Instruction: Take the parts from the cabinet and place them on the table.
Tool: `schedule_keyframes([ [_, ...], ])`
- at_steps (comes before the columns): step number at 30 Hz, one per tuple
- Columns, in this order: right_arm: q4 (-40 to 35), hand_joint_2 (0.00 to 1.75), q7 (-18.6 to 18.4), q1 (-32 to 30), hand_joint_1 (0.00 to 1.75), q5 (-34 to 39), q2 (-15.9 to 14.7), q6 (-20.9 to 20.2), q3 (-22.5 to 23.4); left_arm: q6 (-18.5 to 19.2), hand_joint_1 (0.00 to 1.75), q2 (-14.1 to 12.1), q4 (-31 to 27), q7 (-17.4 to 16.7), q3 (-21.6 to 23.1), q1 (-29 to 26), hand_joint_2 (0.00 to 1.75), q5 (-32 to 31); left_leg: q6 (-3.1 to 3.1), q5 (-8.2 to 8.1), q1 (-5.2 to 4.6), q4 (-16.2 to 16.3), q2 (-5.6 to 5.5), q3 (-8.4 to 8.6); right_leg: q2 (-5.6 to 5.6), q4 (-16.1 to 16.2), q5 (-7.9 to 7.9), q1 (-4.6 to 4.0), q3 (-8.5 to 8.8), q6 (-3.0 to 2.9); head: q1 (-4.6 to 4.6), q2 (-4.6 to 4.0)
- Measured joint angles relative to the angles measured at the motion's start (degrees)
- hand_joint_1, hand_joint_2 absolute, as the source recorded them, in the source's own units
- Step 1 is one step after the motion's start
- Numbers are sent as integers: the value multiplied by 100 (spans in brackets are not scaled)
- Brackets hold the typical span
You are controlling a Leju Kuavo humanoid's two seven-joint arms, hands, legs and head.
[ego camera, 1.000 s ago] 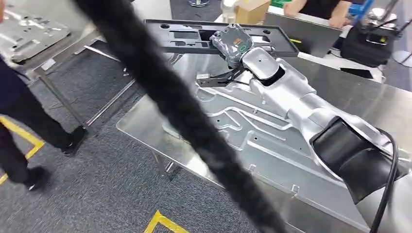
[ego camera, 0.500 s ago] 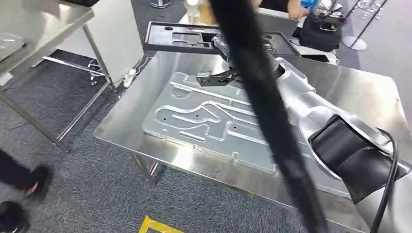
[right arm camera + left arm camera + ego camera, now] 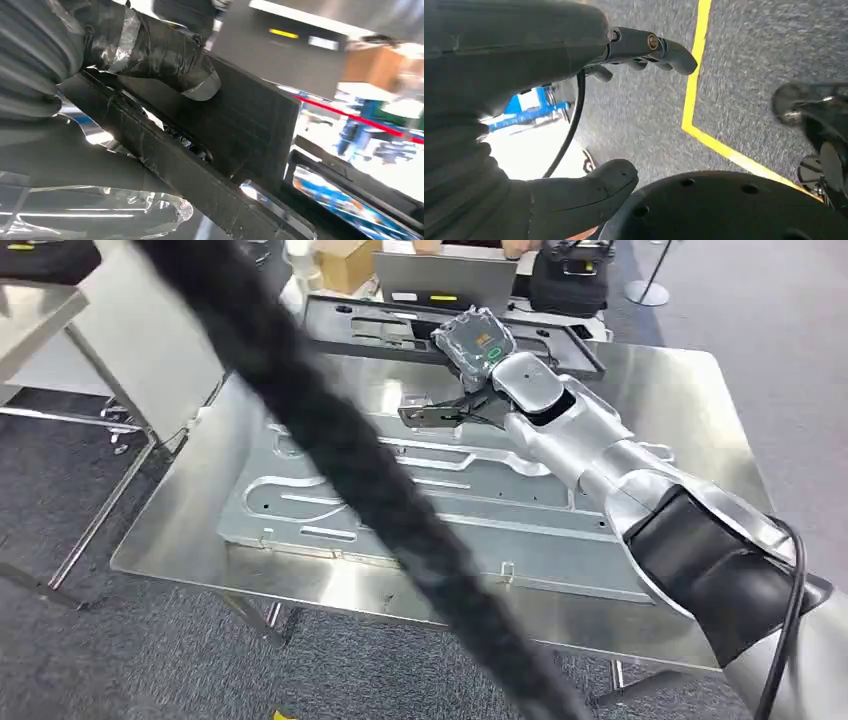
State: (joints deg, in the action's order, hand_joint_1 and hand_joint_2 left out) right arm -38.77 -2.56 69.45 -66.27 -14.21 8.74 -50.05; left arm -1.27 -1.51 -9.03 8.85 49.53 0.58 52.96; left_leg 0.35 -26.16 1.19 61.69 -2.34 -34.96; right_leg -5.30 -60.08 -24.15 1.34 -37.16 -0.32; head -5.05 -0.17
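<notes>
A thick black cable (image 3: pixel 340 455), blurred and close to the camera, crosses the head view on a slant to the left of the robot hand. Beyond the robot hand, past the desk's far edge, stand a cardboard box (image 3: pixel 347 262), a grey laptop lid (image 3: pixel 445 282) and a black bag (image 3: pixel 570 285); a person's hands (image 3: pixel 520 246) show just behind the laptop. Well to the left of the robot hand stands another steel table (image 3: pixel 40 300) on thin legs. Grey carpet (image 3: pixel 120 640) covers the floor beneath. In the left wrist view a yellow floor line (image 3: pixel 696 75) runs across grey carpet, bending at a corner.
</notes>
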Motion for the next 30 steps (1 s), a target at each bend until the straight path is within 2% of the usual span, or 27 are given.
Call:
schedule_keyframes([
  [1, 11, 175, -46, -14, 175, 0, 43, 28, 0, 0, 0, -2, 4, -2, 0, -11, 175, -2, 5, -85, 11, -102, -239, 56, -55, -16, 4, -23, -31, 33, 2, 0],
  [3, 35, 175, -81, -61, 175, 7, 140, 22, 0, -2, 0, -2, 4, -20, 0, -7, 175, -13, 4, -72, -17, -171, -132, 72, -214, -8, 61, 31, -91, 120, -2, 0],
  [4, 37, 175, -98, -111, 175, 11, 159, 24, 0, -2, 0, -2, 4, -28, 0, 23, 175, -18, 28, -63, -35, -167, -77, 88, -293, 37, 94, 51, -91, 170, 7, 0],
  [5, 46, 175, -118, -157, 175, -2, 188, 37, 0, -4, 0, -2, 4, -33, 0, 47, 175, -17, 77, -28, -16, -228, -5, 107, -363, 68, 119, 36, -90, 216, 0, 0],
  [6, 52, 175, -144, -211, 175, -57, 221, 59, 0, -2, 0, 7, 4, -39, 2, 62, 175, -20, 123, 21, 20, -294, 92, 131, -209, 16, 71, 47, -114, 217, 2, 0],
  [7, 67, 175, -155, -224, 175, -131, 264, 113, -2, -4, 0, 4, 4, -52, 2, 66, 175, -26, 161, 40, 14, -330, 137, 141, 169, -139, -62, -16, -183, 235, -35, 0],
  [8, 85, 175, -166, -240, 175, -186, 347, 170, -4, -13, 0, 4, 4, -65, 4, 60, 175, -50, 196, 49, -2, -334, 207, 134, 366, -498, -289, -11, -346, 254, -24, 0],
  [10, 105, 175, -170, -329, 175, -216, 446, 236, -26, -35, 0, -7, 4, -76, 4, 36, 175, -50, 200, 45, -22, -332, 351, 126, 486, -1349, -666, 5, -713, 278, -26, 0],
  [11, 118, 175, -166, -381, 175, -230, 479, 247, -42, -37, 0, -11, 7, -83, 7, 36, 175, -50, 201, 43, -23, -330, 418, 124, 504, -1567, -706, 5, -801, 286, -26, 0],
  [12, 136, 175, -164, -420, 175, -247, 494, 251, -63, -39, 0, -13, 4, -83, 7, 36, 175, -52, 201, 40, -23, -329, 464, 124, 515, -1536, -631, 7, -765, 289, -28, 0],
  [13, 155, 175, -164, -444, 175, -271, 533, 253, -81, -37, 0, -11, 4, -83, 9, 37, 175, -52, 193, 35, -23, -322, 475, 122, 523, -1222, -432, 9, -580, 283, -26, 0],
  [15, 190, 175, -223, -432, 175, -310, 599, 242, -83, -37, 0, -9, 4, -83, 9, 60, 175, -50, 165, 17, -28, -303, 532, 126, 585, -280, -33, -13, -27, 228, -28, 0],
  [16, 192, 175, -282, -426, 175, -360, 625, 218, -83, -46, 0, 0, 4, -85, 9, 63, 175, -48, 145, 7, -40, -301, 559, 116, 663, 28, -77, -56, 126, 170, -26, 0],
  [17, 179, 175, -332, -438, 175, -413, 664, 203, -83, -61, 0, 2, 4, -87, 9, 70, 175, -37, 110, 2, -67, -277, 589, 108, 657, 122, -89, -94, 178, 134, -26, 0],
  [19, 162, 175, -361, -520, 175, -474, 684, 205, -83, -74, 0, 2, 4, -103, 9, 73, 175, -31, 53, 23, -60, -319, 620, 123, 628, 102, -85, -109, 157, 105, -24, 0],
  [20, 155, 175, -361, -574, 175, -487, 697, 210, -83, -77, 0, 0, 4, -105, 9, 72, 175, -31, 62, -14, -79, -298, 624, 129, 627, 156, -57, -72, 180, 103, -24, 0],
  [21, 142, 175, -354, -600, 175, -487, 719, 216, -83, -79, 0, -2, 4, -109, 9, 70, 175, -28, 174, 43, -79, -337, 613, 133, 626, 155, -56, -77, 174, 108, -26, 0],
  [23, 138, 175, -315, -624, 175, -498, 723, 212, -83, -79, 0, -2, 4, -114, 11, 67, 175, -17, 121, 47, -76, -361, 616, 140, 625, 145, -63, -84, 164, 98, -26, 0],
  [26, 131, 175, -249, -656, 175, -507, 782, 137, -83, -72, 0, -2, 4, -114, 13, 68, 175, -48, 90, 68, -71, -400, 614, 155, 627, 141, -62, -90, 156, 63, -26, 0],
  [30, 133, 175, -199, -744, 175, -577, 870, -191, -83, -76, 0, -2, 4, -125, 17, 69, 175, -33, 51, 92, -60, -416, 608, 154, 633, 135, -60, -103, 149, 47, -26, 0],
])
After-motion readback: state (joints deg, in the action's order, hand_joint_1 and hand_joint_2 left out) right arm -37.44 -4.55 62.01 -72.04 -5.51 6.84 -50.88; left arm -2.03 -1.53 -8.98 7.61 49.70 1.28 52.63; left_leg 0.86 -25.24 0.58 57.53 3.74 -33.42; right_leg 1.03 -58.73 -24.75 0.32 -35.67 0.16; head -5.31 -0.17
